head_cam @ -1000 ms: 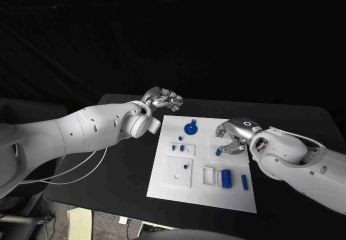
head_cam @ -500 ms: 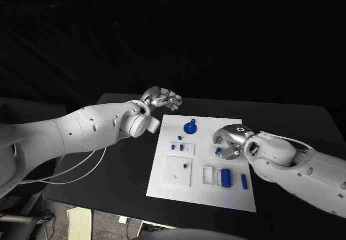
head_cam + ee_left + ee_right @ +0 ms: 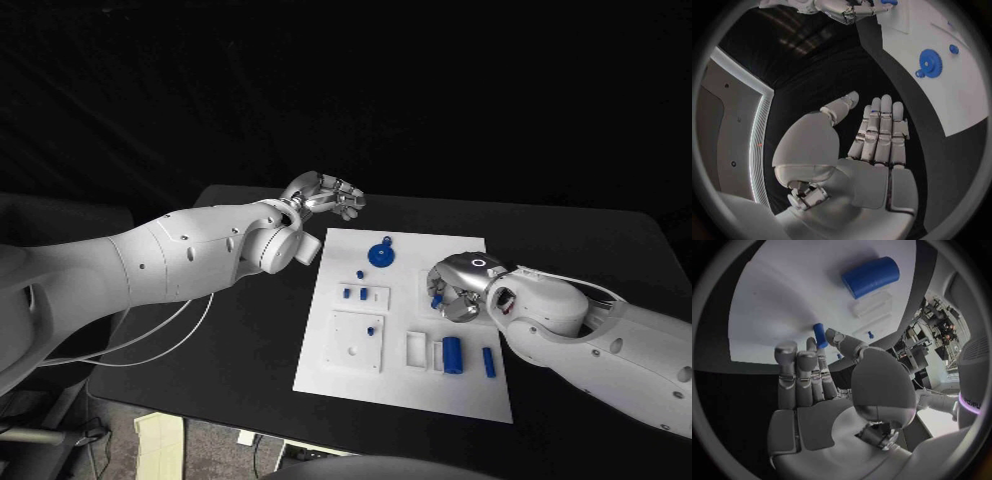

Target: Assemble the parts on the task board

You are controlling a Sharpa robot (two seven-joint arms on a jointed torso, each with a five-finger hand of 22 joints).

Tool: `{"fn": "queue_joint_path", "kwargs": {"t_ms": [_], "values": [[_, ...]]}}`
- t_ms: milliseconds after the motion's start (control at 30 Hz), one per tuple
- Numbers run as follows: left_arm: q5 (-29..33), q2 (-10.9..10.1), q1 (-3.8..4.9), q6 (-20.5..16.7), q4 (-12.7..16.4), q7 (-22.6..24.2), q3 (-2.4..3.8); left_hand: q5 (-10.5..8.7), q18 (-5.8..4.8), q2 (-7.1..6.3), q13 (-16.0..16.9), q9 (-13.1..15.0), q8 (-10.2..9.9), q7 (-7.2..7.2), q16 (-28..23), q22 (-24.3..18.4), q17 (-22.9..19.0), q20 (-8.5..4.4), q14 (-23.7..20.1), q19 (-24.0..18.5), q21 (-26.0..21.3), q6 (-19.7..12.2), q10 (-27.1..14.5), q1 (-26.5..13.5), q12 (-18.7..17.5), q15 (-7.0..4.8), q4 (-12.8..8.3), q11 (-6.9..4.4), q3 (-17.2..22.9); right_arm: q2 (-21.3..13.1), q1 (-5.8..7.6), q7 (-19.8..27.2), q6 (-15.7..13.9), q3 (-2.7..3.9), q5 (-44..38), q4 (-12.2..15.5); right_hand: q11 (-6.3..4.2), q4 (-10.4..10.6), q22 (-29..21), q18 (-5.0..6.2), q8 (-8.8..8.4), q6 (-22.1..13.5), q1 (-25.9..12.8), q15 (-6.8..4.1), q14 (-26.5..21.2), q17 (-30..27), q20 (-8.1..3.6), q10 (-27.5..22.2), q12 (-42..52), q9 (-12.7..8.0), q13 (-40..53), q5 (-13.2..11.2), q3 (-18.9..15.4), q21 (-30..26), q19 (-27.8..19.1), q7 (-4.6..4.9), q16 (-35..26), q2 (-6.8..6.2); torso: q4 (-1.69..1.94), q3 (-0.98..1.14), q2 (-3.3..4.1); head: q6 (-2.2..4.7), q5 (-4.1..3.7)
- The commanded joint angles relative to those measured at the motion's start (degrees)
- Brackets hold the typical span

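Observation:
The white task board [image 3: 329, 372] lies mid-table. My right hand [image 3: 459, 291] hovers low over its right middle. A small blue peg [image 3: 436, 299] stands at its fingertips. In the right wrist view this peg [image 3: 819, 334] sits between the thumb and a finger of that hand [image 3: 826, 390]; whether they press it is unclear. My left hand [image 3: 326, 194] hangs off the board's far left corner, holding nothing, its fingers [image 3: 879, 130] stretched out side by side. A blue gear [image 3: 381, 256] lies near the board's far edge.
A thick blue cylinder [image 3: 451, 355] and a thin blue bar [image 3: 488, 363] lie near the board's front right. Two small pegs [image 3: 355, 293] stand left of centre, and a square plate [image 3: 355, 344] carries another. Black table [image 3: 231, 330] surrounds the board.
My right hand has slid left and slightly nearer, bringing its fingertips up to the small blue peg, which stays put. The left hand has not moved.

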Motion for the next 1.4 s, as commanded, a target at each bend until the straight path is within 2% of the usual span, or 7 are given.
{"fn": "queue_joint_path", "kwargs": {"t_ms": [33, 367, 600, 933, 1100, 1267, 1400], "values": [[0.23, 0.07, 0.07, 0.69, 0.07, 0.52, 0.05, -0.16, 0.94, 0.5, -0.08, -0.09, 0.25, -0.13, -0.25, 0.07, 0.07, 0.44, 0.2, 0.04, -0.3, -0.46, -0.29, -0.1, -0.26, 0.34, 0.06, -0.07, -0.44, 0.16, -0.14, 0.19, 1.44, -0.07, -2.19, -0.12, 0.08, -0.07, 0.18, 6.63, 0.25, 0.53, 0.06, -0.4, 0.09, -0.06, 0.05, 0.62, 0.3, 0.06, 0.08, -0.09, 0.71, 0.17, 0.18, -0.08, 0.34, 0.77, 0.0, 0.03, 0.01, -0.07, -0.01], [0.23, 0.07, 0.07, 0.67, 0.04, 0.51, 0.05, -0.17, 0.94, 0.51, -0.08, -0.1, 0.27, -0.12, -0.3, 0.08, 0.12, 0.44, 0.22, 0.04, -0.32, -0.47, -0.3, -0.12, -0.26, 0.34, 0.06, -0.07, -0.45, 0.44, -0.26, -0.08, 0.74, -0.18, -2.87, -0.16, -0.15, -0.11, 0.56, 6.63, 0.48, 1.14, -0.19, -0.62, 0.03, -0.06, -0.07, 1.12, 0.62, 0.06, 0.15, -0.09, 1.63, 0.43, 0.08, -0.28, 0.45, 1.54, -0.02, 0.05, 0.02, -0.22, -0.06], [0.23, 0.09, 0.07, 0.62, 0.0, 0.53, 0.05, -0.17, 0.94, 0.51, -0.09, -0.11, 0.27, -0.12, -0.32, 0.09, 0.14, 0.44, 0.22, 0.05, -0.34, -0.47, -0.3, -0.11, -0.26, 0.34, 0.06, -0.07, -0.45, 0.46, -0.43, -1.02, -2.56, -0.24, -3.84, -0.16, -0.78, -0.5, 0.97, 6.63, 1.24, 2.73, 0.21, -1.24, -0.02, 0.02, -0.44, 2.76, 1.59, 0.3, 0.54, -0.08, 3.15, 0.73, -0.02, -0.83, 0.66, 3.13, -0.02, 0.02, -0.02, -0.26, -0.09], [0.23, 0.29, 0.07, 0.73, -0.51, 0.56, 0.05, -0.17, 0.95, 0.53, -0.09, -0.11, 0.29, -0.12, -0.38, 0.1, 0.2, 0.44, 0.23, 0.06, -0.36, -0.48, -0.31, -0.1, -0.26, 0.34, 0.05, -0.07, -0.45, -0.49, -0.57, -1.28, -5.32, -0.17, -3.51, 1.37, -1.44, -0.57, 1.39, 6.63, 1.74, 3.96, -0.18, -1.88, -0.05, -0.03, -0.68, 4.15, 2.5, 0.45, 1.14, -0.08, 4.62, 1.15, -0.08, -1.36, 0.67, 2.89, 0.0, 0.02, -0.03, -0.17, -0.18], [0.23, 0.43, 0.07, 0.69, -1.17, 0.62, 0.05, -0.16, 0.95, 0.55, -0.09, -0.12, 0.3, -0.13, -0.41, 0.11, 0.23, 0.44, 0.24, 0.06, -0.37, -0.48, -0.3, -0.1, -0.25, 0.34, 0.05, -0.07, -0.46, -1.64, -0.55, -1.47, -5.79, 1.71, -2.9, 3.49, -1.53, -0.53, 1.43, 6.63, 1.81, 4.18, -0.23, -1.98, -0.04, -0.05, -0.74, 4.32, 2.63, 0.48, 1.27, -0.08, 4.98, 1.21, -0.1, -1.45, 0.67, 2.65, 0.04, 0.02, -0.06, -0.19, -0.1], [0.23, 0.47, 0.07, 0.68, -1.48, 0.64, 0.05, -0.16, 0.95, 0.56, -0.09, -0.12, 0.32, -0.13, -0.44, 0.12, 0.26, 0.44, 0.25, 0.07, -0.39, -0.48, -0.3, -0.09, -0.25, 0.34, 0.04, -0.08, -0.46, -2.7, -0.54, -1.64, -5.83, 4.25, -1.37, 6.52, -1.56, -0.5, 1.44, 6.63, 1.83, 4.25, -0.23, -2.0, -0.04, -0.06, -0.77, 4.35, 2.66, 0.49, 1.3, -0.08, 5.09, 1.23, -0.1, -1.48, 0.67, 2.57, -0.05, -0.02, -0.08, -0.23, 0.15], [0.23, 0.51, 0.07, 0.68, -1.51, 0.64, 0.05, -0.16, 0.96, 0.56, -0.09, -0.12, 0.32, -0.13, -0.46, 0.13, 0.29, 0.44, 0.26, 0.07, -0.41, -0.48, -0.29, -0.08, -0.24, 0.34, 0.03, -0.08, -0.46, -2.38, -0.54, -1.0, -6.81, 4.49, 0.47, 9.17, -1.57, -0.48, 1.44, 6.63, 1.84, 4.29, -0.23, -2.02, -0.04, -0.07, -0.79, 4.36, 2.68, 0.49, 1.33, -0.08, 5.17, 1.24, -0.09, -1.49, 0.66, 2.56, -0.05, 0.03, -0.04, -0.32, 0.36]]}}
